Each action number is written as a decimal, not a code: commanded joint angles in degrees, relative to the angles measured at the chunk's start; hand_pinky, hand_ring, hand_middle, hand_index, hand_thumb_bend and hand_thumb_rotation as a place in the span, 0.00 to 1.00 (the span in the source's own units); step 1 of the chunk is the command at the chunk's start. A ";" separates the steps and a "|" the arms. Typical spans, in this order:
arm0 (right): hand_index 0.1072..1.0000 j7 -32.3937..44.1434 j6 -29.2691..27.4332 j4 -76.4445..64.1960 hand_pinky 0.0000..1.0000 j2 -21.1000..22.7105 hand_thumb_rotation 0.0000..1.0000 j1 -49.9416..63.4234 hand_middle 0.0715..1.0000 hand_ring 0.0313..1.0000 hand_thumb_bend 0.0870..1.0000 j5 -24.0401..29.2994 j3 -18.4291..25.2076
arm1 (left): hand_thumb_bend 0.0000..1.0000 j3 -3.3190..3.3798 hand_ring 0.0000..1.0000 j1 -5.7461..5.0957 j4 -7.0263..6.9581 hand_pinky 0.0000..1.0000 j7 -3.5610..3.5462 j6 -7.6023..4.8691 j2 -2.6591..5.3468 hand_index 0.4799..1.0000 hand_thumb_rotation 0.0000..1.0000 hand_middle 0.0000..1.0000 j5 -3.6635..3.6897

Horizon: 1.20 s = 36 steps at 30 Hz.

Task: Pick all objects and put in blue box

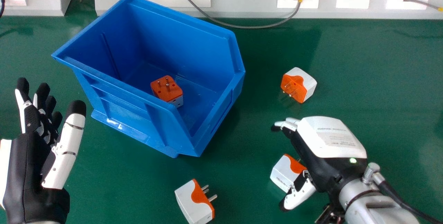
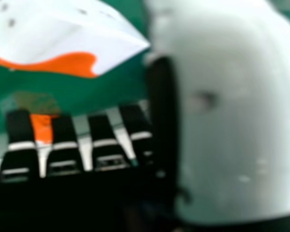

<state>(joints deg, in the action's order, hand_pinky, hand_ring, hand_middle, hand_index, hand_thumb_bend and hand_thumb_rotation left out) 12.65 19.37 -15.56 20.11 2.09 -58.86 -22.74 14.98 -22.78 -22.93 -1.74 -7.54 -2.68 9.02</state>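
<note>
The right hand (image 1: 325, 154) is hanging over a plug (image 1: 284, 173), fingers loose. The left hand (image 1: 26, 168) is showing loose fingers. One plug (image 1: 168, 90) is sitting inside the box (image 1: 128, 120); three plugs (image 1: 304, 78) are lying on the table (image 1: 380, 78).

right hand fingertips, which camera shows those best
The right hand view: the fingertips line up there side by side, close to the camera. The head view shows the right hand from above, its fingers overlapping, with a dark tip poking out at the view's left.
</note>
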 commanded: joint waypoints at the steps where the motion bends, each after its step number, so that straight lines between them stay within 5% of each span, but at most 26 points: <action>1: 0.57 -4.84 -1.28 2.12 0.38 -0.65 0.00 0.16 0.57 0.50 0.58 -0.28 0.52 | 0.46 0.39 1.00 0.48 -1.33 1.00 -0.03 -0.35 -0.44 1.00 0.54 1.00 -0.05; 5: 0.45 -11.17 -4.84 7.44 0.34 -0.67 0.00 -0.84 0.56 0.46 0.45 0.39 0.12 | 0.47 0.44 1.00 0.67 -1.47 1.00 0.16 -0.18 -0.56 1.00 0.54 1.00 -0.43; 15: 0.47 -13.69 -9.49 12.92 0.36 1.04 0.00 -3.00 0.70 0.49 0.43 0.76 0.29 | 0.44 0.27 1.00 0.97 -2.36 1.00 0.75 0.44 -0.49 1.00 0.54 1.00 -0.60; 18: 0.68 -15.24 -10.77 14.77 0.43 1.32 0.00 -3.77 0.82 0.69 0.40 0.81 0.35 | 0.44 0.16 1.00 1.04 -2.50 1.00 0.94 0.29 -0.47 1.00 0.54 1.00 -1.02; 21: 0.65 -15.19 -10.58 15.78 0.44 1.03 0.00 -4.33 0.79 0.67 0.40 0.99 0.51 | 0.43 0.30 1.00 1.06 -2.66 1.00 0.81 0.51 -0.54 1.00 0.54 1.00 -0.74; 25: 0.61 -14.79 -10.25 15.79 0.44 0.82 0.00 -4.76 0.76 0.65 0.40 1.78 0.93 | 0.42 0.14 1.00 0.76 -3.71 1.00 1.39 1.44 -0.44 1.00 0.55 1.00 -1.73; 29: 0.46 -14.57 -9.49 14.83 0.43 0.30 0.00 -4.54 0.70 0.60 0.42 2.85 1.37 | 0.40 0.08 1.00 0.66 -4.22 1.00 1.02 1.65 -0.27 1.00 0.52 1.00 -1.07; 36: 0.42 -14.07 -9.39 13.45 0.43 0.64 0.00 -4.26 0.63 0.53 0.43 3.80 1.62 | 0.40 0.03 1.00 0.63 -4.24 1.00 0.59 1.78 -0.30 1.00 0.52 1.00 -0.83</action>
<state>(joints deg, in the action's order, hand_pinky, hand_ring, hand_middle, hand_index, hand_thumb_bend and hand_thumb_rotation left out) -1.10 10.22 -0.25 20.53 -1.56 -55.46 -22.11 14.90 -22.19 -25.50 -1.05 -5.44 -2.80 7.92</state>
